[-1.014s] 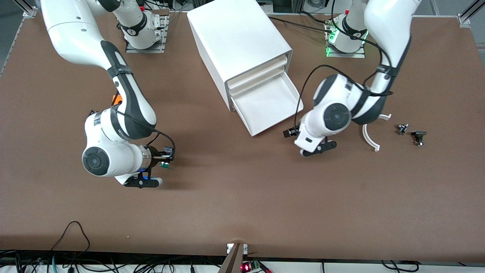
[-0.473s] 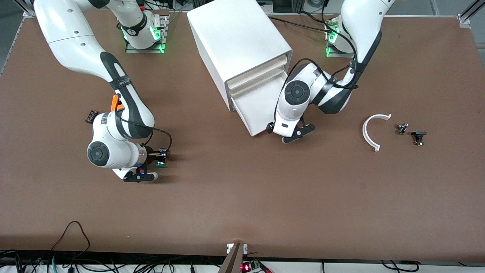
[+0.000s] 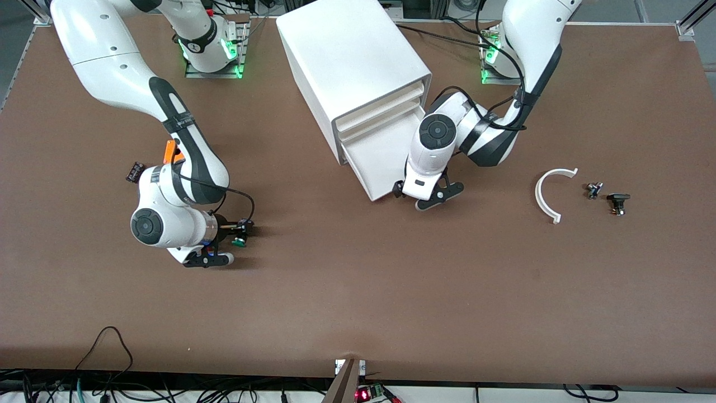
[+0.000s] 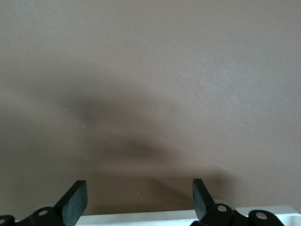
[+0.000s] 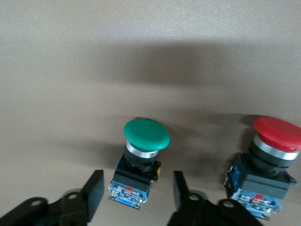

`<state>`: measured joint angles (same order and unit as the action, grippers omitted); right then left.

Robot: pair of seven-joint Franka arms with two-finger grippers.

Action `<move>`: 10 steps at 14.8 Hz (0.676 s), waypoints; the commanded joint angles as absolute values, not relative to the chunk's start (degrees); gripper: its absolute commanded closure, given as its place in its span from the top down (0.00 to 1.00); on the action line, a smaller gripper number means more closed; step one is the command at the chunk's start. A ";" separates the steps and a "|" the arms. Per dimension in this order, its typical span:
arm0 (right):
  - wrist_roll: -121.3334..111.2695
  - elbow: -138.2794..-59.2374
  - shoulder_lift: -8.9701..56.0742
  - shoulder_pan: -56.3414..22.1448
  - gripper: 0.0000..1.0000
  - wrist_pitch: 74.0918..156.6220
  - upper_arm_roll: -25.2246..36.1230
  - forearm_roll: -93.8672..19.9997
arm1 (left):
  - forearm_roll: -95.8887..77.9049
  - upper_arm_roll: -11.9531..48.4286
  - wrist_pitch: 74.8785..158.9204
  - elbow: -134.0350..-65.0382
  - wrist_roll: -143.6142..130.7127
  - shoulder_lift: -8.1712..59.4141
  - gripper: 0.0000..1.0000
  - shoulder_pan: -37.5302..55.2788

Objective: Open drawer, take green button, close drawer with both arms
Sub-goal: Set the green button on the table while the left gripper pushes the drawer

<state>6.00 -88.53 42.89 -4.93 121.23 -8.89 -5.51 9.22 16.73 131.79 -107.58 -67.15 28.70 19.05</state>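
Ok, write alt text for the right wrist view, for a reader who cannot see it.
A green-capped button lies on the brown table, between the open fingers of the right end effector, which do not touch it. A red-capped button lies beside it on the table, outside the fingers.

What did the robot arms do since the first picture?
The left gripper swung from the bare table to the open drawer's front edge, fingers open. The right gripper came down and opened wider around the green button, with a red button beside it. The cabinet and drawer stayed put.
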 commanded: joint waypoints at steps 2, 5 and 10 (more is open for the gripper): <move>5.01 -89.91 36.93 -1.76 1.00 118.15 -9.06 -5.45 | 11.07 16.70 132.54 -109.78 -68.55 27.25 0.99 19.60; 4.92 -91.57 30.70 -1.67 1.00 114.70 -6.16 -3.52 | 11.07 16.79 132.80 -110.47 -70.74 27.51 0.99 20.04; 5.01 -100.53 15.32 -1.67 1.00 112.60 -3.17 2.28 | 11.07 18.63 133.07 -110.57 -70.49 28.74 0.99 20.83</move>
